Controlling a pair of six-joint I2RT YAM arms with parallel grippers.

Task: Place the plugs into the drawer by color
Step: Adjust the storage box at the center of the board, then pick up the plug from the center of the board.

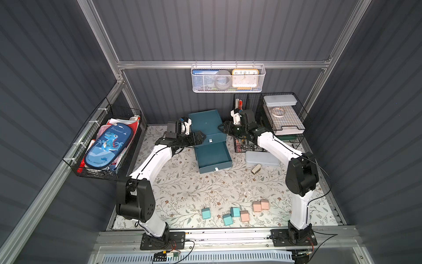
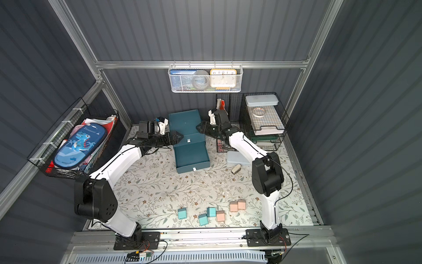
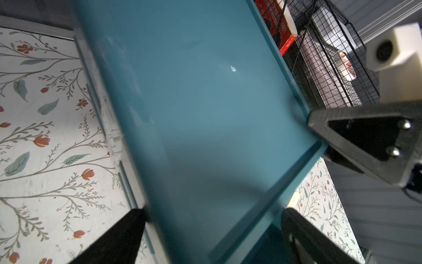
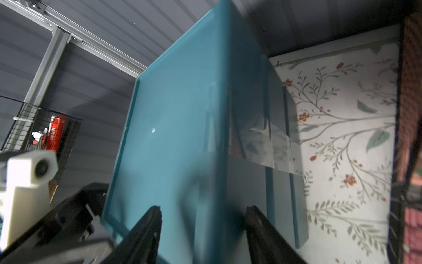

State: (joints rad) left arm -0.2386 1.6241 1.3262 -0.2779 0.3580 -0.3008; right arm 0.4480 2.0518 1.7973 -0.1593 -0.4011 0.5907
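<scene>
Dark teal plastic: the boxy two-drawer cabinet (image 1: 204, 122) stands at the back of the floral-print table (image 1: 187, 189). Its bottom drawer (image 1: 212, 155) is pulled out and looks bare inside in both top views.

Left hand (image 1: 201, 137): spread wide open, astride the cabinet's front left top corner. Right hand (image 1: 222, 128): part open, astride the top right edge. Neither clamps anything; whether fingers touch the shell, cannot tell.

Three light blue-teal cube plugs (image 1: 206, 213) and three peach pink cube plugs (image 1: 257, 206) lie loose near the table's front edge, well apart from the cabinet. No mint green ones in view.

Risks, my judgement:
- cabinet looks light; a shove from either hand could slide or tip it, or skew the open drawer
- hands face each other across the top and could clash
- right arm runs close to the black wire rack (image 1: 245, 144); snag likely
- one blue plug lies just beside a pink one; a wide grasp could take both and mix colours

Writing: "Dinosaur" on the blue zip pencil case (image 1: 107, 146); numerals 10, 11, 12, 1, 2 on the orange-rimmed clock (image 1: 245, 77). Other print too small to read
</scene>
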